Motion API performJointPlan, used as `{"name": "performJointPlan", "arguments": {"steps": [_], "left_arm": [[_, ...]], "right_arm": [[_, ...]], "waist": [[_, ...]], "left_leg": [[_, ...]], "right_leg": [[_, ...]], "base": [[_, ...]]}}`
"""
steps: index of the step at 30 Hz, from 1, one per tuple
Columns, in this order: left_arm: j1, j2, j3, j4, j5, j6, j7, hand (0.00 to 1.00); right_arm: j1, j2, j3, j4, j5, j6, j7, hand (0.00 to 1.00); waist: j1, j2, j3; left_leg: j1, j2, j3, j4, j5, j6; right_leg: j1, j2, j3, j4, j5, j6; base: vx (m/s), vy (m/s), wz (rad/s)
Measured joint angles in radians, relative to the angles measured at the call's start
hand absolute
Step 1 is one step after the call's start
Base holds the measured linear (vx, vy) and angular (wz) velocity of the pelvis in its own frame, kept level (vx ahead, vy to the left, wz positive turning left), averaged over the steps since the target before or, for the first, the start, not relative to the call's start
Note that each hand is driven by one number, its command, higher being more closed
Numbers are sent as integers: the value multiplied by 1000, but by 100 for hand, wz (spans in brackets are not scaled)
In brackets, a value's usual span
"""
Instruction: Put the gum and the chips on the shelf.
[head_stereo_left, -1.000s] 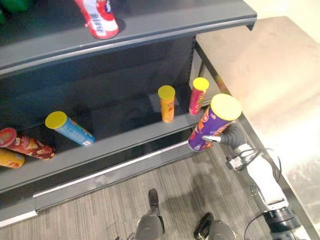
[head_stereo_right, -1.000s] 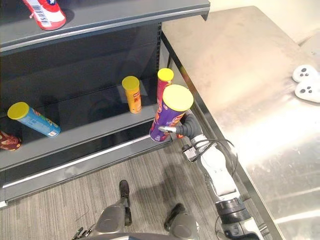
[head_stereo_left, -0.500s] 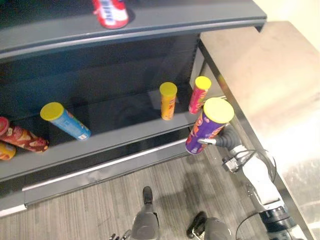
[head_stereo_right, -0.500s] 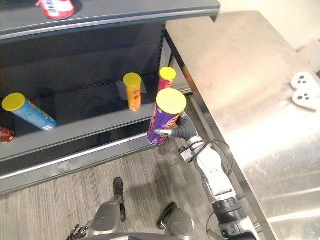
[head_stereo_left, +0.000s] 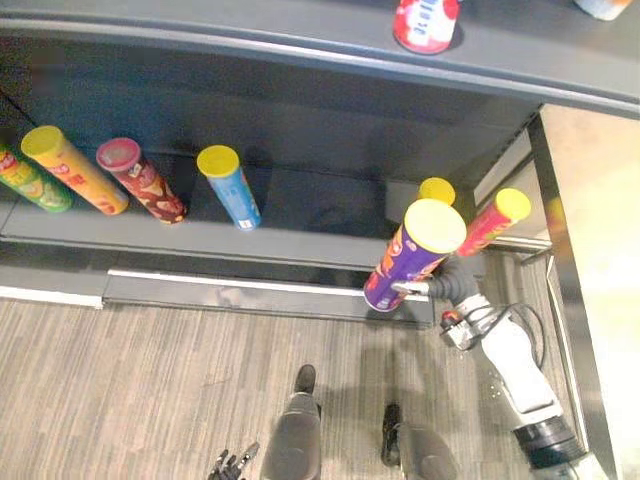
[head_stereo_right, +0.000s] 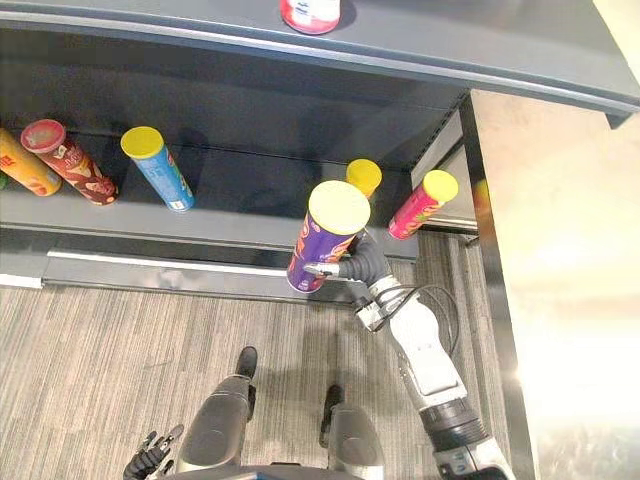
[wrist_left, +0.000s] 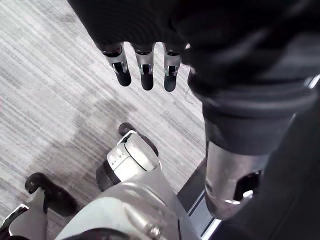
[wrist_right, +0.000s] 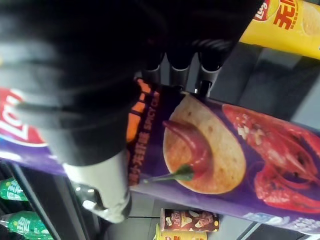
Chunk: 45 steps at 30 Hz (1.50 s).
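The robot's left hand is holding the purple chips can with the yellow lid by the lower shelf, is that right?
Not the left: the right hand holds the purple chips can with the yellow lid by the lower shelf, as the right eye view shows.

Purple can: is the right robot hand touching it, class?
Touching. The right wrist view shows the right robot hand with fingers and thumb curled round the purple can.

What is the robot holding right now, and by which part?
The right hand grips the purple chips can around its lower body; the left hand hangs open, holding nothing.
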Motion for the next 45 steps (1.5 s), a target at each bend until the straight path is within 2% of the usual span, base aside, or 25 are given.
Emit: {"name": "performJointPlan", "arguments": {"steps": [4,8,17,23,25,28,29,30,34,35,37,39,40,45], "left_arm": [[0,-22,1,0,0,-2,8,0],[0,-40,0,1,1,-2,9,0],[-19,-37,1,21,3,-8,7,0],[-44,-27,-1,20,11,-8,10,0],[-56,-27,-9,18,11,-10,12,0],[-79,-30,-39,-2,11,-11,11,0],[-95,-32,-55,-9,11,-11,9,0],[-98,-34,-70,-40,12,-13,5,0],[-118,-34,-126,-78,22,-39,-2,0],[-127,-35,-147,-78,25,-45,-2,0],[-139,-37,-165,-82,29,-46,-3,0],[-140,-32,-180,-98,28,-46,-3,0],[-152,-30,-197,-104,20,-47,-5,0],[-167,-29,-237,-118,20,-56,-5,0]], "right_arm": [[-1,1,-45,-1,7,11,-13,100],[1,2,-80,-13,7,16,-18,100],[18,3,-72,-32,-12,16,-14,100],[-63,4,-30,-26,-20,16,-74,100],[-108,3,-11,-9,-56,13,-93,100],[-198,4,4,40,-95,0,-138,100],[-237,4,3,78,-101,-2,-164,100],[-276,4,3,117,-125,-3,-188,100],[-381,4,5,223,-171,-8,-254,100],[-407,4,7,254,-172,-10,-271,100],[-437,5,10,305,-181,-11,-296,100],[-462,7,12,339,-210,-12,-318,100],[-490,7,11,360,-212,-12,-336,100],[-567,11,13,442,-250,-11,-377,100]], "waist": [[-1,22,-22],[-6,51,-47],[-24,53,-72],[-23,57,-71],[-23,65,-68],[-18,94,-53],[-10,113,-40],[-8,129,-25],[4,164,15],[17,170,22],[25,185,35],[32,188,45],[47,198,55],[53,220,72]], "left_leg": [[27,16,-14,-75,48,-17],[78,37,16,-190,100,-14],[118,43,94,-288,135,15],[117,37,94,-301,145,13],[113,35,88,-299,147,11],[85,30,79,-293,161,11],[75,25,71,-285,163,11],[63,14,56,-273,164,12],[13,-12,27,-228,165,13],[-6,-19,23,-217,166,13],[-23,-23,6,-209,172,12],[-36,-29,-2,-210,181,14],[-55,-29,-2,-212,185,15],[-89,-36,-7,-209,201,13]], "right_leg": [[29,20,-33,-33,8,-13],[33,29,-37,-48,18,-29],[30,16,-3,-86,43,-12],[25,11,-2,-88,45,-9],[24,11,-4,-86,45,-9],[-8,8,-10,-64,44,-9],[-19,4,-15,-48,41,-10],[-30,-2,-23,-22,29,-8],[-88,-31,-39,81,-14,-7],[-112,-39,-40,108,-25,-6],[-129,-44,-54,130,-29,-10],[-149,-51,-60,156,-42,-8],[-176,-53,-59,174,-44,-9],[-223,-67,-65,212,-55,-9]], "base": [[82,-121,26],[6,-57,-1],[-20,28,-10],[8,-1,2],[9,-5,8],[-16,2,9],[-39,21,22],[-39,12,28],[-71,2,28],[-86,-3,22],[-77,-17,21],[-87,-28,18],[-87,-27,1],[-73,-17,7]]}}
